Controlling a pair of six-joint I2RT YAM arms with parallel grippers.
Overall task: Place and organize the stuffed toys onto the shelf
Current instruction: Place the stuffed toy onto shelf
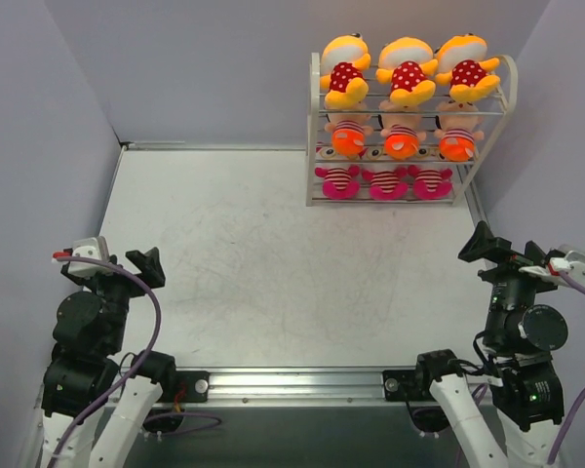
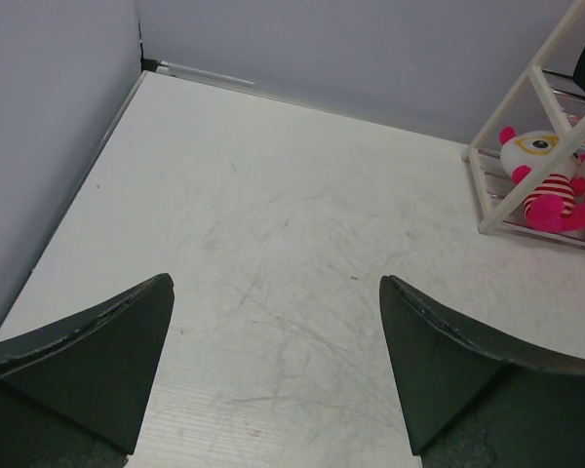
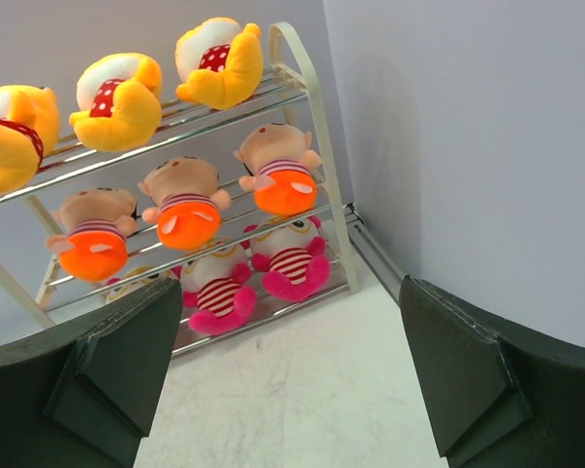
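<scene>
The left fingers (image 2: 88, 370) were spread wide with nothing between them, hanging over bare surface (image 2: 273, 224) near the front-left corner. Same deal on the other side: the right fingers (image 3: 468, 370) stood wide apart, held nothing, and faced the shelf (image 1: 313, 127) from the front-right corner. The two sets sat well apart from each other and from any toy.

The surface was a whitish sheet, pretty scuffed, with faint scratches and swirl marks all over. A metal rail (image 1: 292, 382) ran along the near edge where both arms were bolted. Plain pale lavender-grey walls (image 1: 205, 68) boxed it in on the left, back and right.

The shelf, a white three-tier wire rack, stood upright in the far right corner, close to the back wall and just beside the right one.

The count came to nine stuffed toys, all on the shelf, three per tier in a row. The top tier had three yellow-orange toys (image 1: 407, 73) with red polka-dot bodies. The middle had three peach-faced toys (image 1: 402, 136) with orange bottoms. The bottom had three pink-striped toys (image 1: 387, 181), and the left wrist view showed a white face and yellow glasses on one.
</scene>
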